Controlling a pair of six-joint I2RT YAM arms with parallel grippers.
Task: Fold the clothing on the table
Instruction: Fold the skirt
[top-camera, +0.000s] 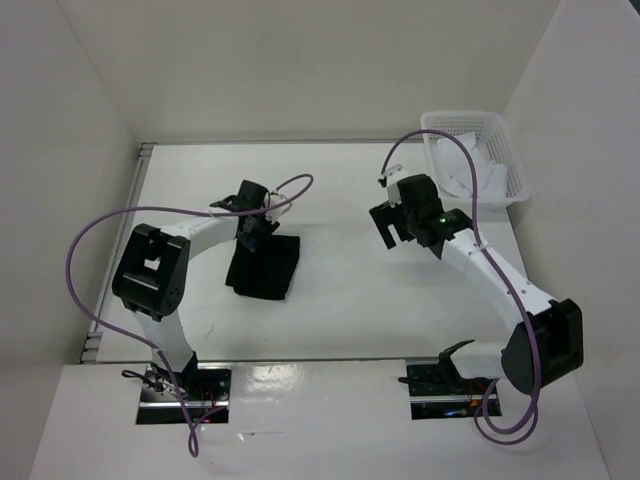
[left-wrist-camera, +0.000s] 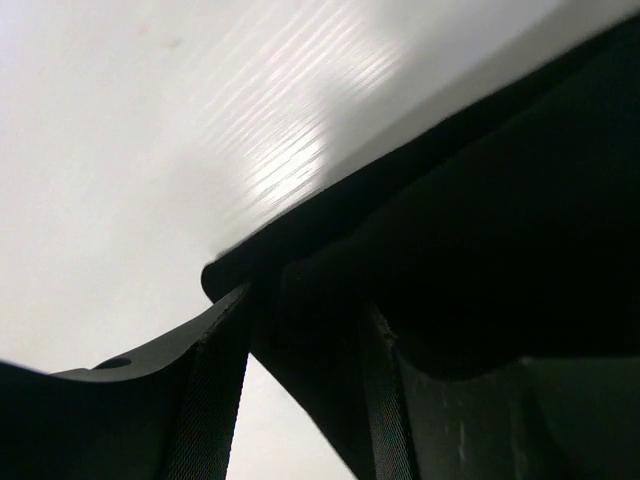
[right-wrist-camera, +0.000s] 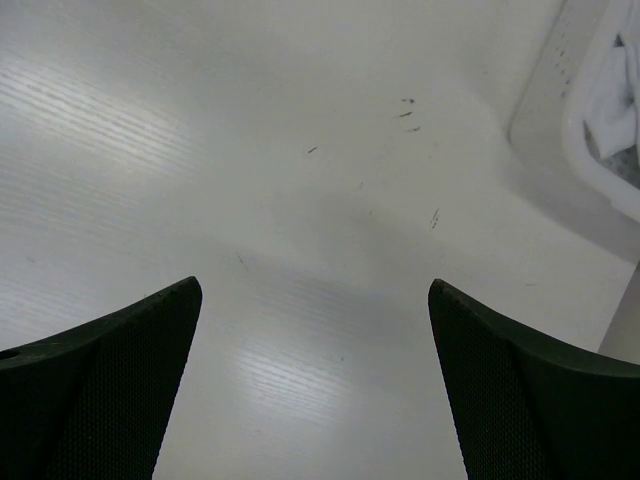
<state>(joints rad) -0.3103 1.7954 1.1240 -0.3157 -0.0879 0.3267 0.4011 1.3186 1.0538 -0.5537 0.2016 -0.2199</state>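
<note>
The black clothing (top-camera: 263, 268) lies as a folded, roughly rectangular stack on the white table (top-camera: 350, 300), left of centre. My left gripper (top-camera: 254, 226) sits at the stack's far edge. In the left wrist view a thick fold of the clothing (left-wrist-camera: 480, 200) runs between the two fingers (left-wrist-camera: 215, 390), and my left gripper (left-wrist-camera: 305, 305) is part open around it. My right gripper (top-camera: 392, 226) hovers over bare table to the right, well apart from the clothing. Its jaws stand wide open with nothing between them (right-wrist-camera: 315, 285).
A white lattice basket (top-camera: 476, 160) holding white cloth stands at the table's far right corner; its rim (right-wrist-camera: 600, 175) shows at the right of the right wrist view. White walls enclose the table on three sides. A metal rail (top-camera: 140, 170) runs along the left edge.
</note>
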